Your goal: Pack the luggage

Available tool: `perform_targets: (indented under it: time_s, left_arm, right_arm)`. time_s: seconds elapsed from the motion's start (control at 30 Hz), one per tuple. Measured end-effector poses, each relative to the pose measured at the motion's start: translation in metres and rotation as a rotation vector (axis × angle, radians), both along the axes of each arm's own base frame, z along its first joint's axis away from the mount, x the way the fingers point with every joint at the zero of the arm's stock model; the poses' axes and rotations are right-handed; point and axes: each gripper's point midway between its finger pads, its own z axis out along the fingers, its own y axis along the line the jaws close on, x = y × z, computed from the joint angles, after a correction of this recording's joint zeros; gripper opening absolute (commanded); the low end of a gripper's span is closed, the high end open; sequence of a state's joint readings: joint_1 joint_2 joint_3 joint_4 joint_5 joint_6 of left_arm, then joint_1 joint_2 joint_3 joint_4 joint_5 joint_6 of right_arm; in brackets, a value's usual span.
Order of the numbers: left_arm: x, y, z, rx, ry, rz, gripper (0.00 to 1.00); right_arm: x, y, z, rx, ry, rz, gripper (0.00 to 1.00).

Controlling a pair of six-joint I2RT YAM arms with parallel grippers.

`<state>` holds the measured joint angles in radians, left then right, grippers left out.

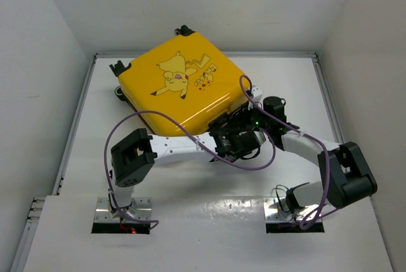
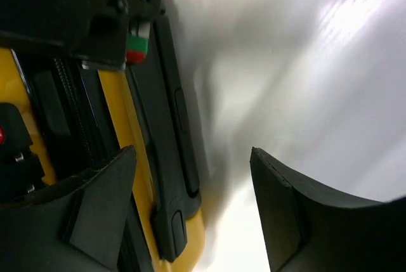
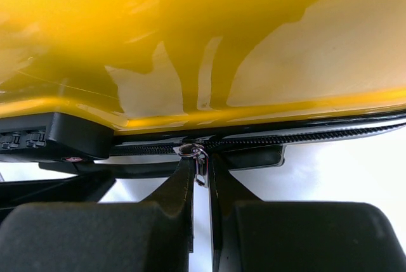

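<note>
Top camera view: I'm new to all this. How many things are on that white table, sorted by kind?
Yellow Pikachu suitcase: 1
Robot arms: 2
Total: 3

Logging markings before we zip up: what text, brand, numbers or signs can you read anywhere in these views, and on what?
Lettering beside the cartoon on the luggage lid: too small to read.
Small dials on the black lock block, right wrist view: too blurred to read.
Left wrist view: no text.
Nothing legible in any view.
</note>
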<state>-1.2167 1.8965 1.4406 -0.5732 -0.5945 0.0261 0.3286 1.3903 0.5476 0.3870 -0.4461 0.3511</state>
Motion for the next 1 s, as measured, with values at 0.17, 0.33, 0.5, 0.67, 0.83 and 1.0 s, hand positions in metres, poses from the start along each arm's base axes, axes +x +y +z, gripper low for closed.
perform_targets:
  time_s: [0.17,0.33,0.5,0.67,0.83,1.0]
  left_arm:
    - [0.004,0.016,-0.005,0.044,0.037,0.032,0.75]
    - [0.010,0.023,-0.027,0.054,0.102,0.069,0.74]
    - [0.013,0.024,-0.032,0.044,0.107,0.062,0.56]
    - [0.022,0.029,-0.034,0.047,0.089,0.031,0.11]
    - [0.024,0.032,-0.034,-0.009,0.138,-0.072,0.00]
    - [0.017,0.052,-0.030,-0.117,0.160,-0.205,0.00]
  right_arm:
    - [0.000,0.001,0.000,-0.001,0.000,0.001,0.00]
    - [0.002,0.001,-0.001,-0.002,0.003,0.003,0.00]
    - [0.002,0.002,-0.002,-0.006,0.003,0.008,0.00]
    - [0.003,0.001,-0.002,-0.016,0.000,0.010,0.00]
    - [0.006,-0.002,-0.003,-0.050,-0.029,0.013,0.00]
    - [0.010,-0.012,-0.002,-0.087,-0.072,-0.005,0.00]
